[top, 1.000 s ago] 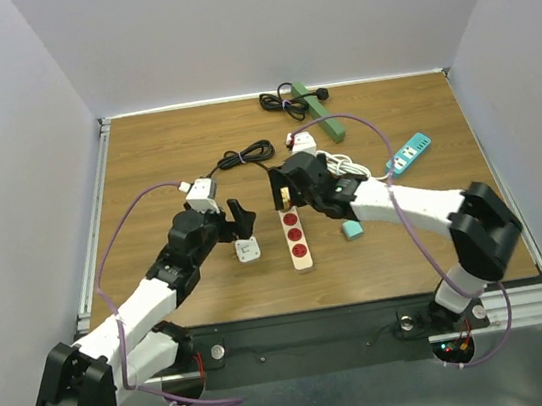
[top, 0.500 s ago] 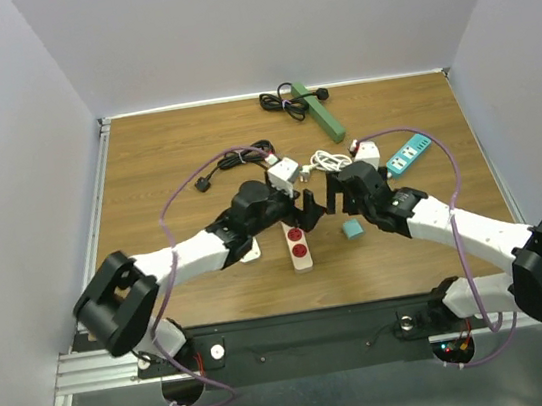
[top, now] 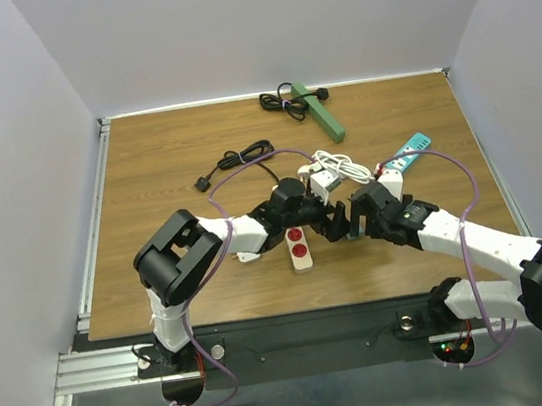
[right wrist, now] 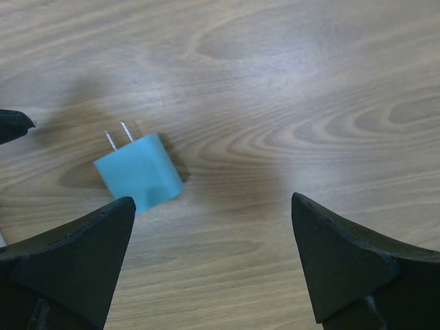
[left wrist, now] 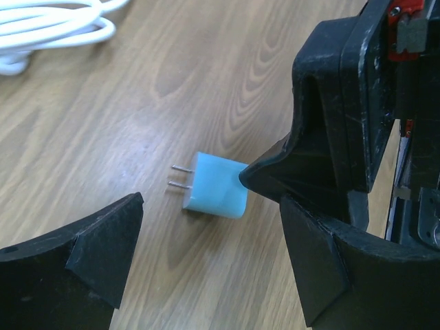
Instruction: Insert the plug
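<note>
The plug (left wrist: 214,194) is a small light-blue cube with two metal prongs, lying flat on the wooden table. In the left wrist view my left gripper (left wrist: 211,201) is open, its fingertips on either side of the plug's near end and not touching it. A black finger (left wrist: 323,137) of the right gripper overlaps the plug's far corner. In the right wrist view the plug (right wrist: 139,172) lies just beyond the left fingertip of my open right gripper (right wrist: 213,199). From above, both grippers (top: 329,223) (top: 359,216) meet nose to nose and hide the plug. The power strip (top: 299,250) with red sockets lies just to their left.
A white coiled cable (top: 338,164) and a teal power strip (top: 411,150) lie behind the grippers. A green strip (top: 321,113) with a black cord sits at the back. A black cable (top: 236,157) and a white adapter (top: 248,257) lie to the left.
The left arm has swung right across the power strip to the plug. The right gripper has drawn back from the strip's far end and come down at the plug. Both stayed open.
</note>
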`<control>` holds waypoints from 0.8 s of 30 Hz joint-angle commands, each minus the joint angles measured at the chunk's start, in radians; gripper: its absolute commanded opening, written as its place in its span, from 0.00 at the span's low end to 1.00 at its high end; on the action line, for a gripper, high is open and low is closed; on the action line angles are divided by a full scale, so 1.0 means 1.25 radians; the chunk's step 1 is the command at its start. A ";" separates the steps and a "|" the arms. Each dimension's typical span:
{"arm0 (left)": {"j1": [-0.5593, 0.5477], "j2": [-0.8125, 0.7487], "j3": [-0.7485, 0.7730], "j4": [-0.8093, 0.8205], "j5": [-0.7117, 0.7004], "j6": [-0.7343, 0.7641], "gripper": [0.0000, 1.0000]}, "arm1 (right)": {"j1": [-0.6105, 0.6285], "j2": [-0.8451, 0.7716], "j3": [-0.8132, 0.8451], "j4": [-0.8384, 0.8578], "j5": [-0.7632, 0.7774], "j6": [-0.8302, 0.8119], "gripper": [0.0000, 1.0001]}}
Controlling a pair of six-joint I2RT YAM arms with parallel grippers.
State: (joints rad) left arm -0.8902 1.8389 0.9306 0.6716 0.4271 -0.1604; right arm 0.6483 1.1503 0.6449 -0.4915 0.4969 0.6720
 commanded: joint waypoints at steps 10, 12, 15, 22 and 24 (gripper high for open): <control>-0.014 0.076 0.064 0.092 0.078 -0.019 0.91 | -0.011 0.011 -0.009 -0.038 -0.061 0.069 1.00; -0.016 0.087 0.061 0.101 0.085 -0.023 0.91 | -0.012 0.011 -0.012 -0.039 -0.065 0.070 1.00; -0.014 0.092 0.058 0.112 0.098 -0.031 0.91 | -0.011 0.015 -0.012 -0.040 -0.067 0.070 1.00; -0.014 0.107 0.045 0.149 0.166 -0.056 0.91 | -0.012 0.069 0.006 -0.041 -0.051 0.072 1.00; -0.014 0.109 0.030 0.172 0.199 -0.068 0.90 | -0.011 0.077 0.011 -0.041 -0.037 0.074 1.00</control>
State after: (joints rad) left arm -0.8913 1.9831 0.9749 0.7364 0.5533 -0.1986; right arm 0.6331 1.2282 0.6376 -0.5785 0.4522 0.7383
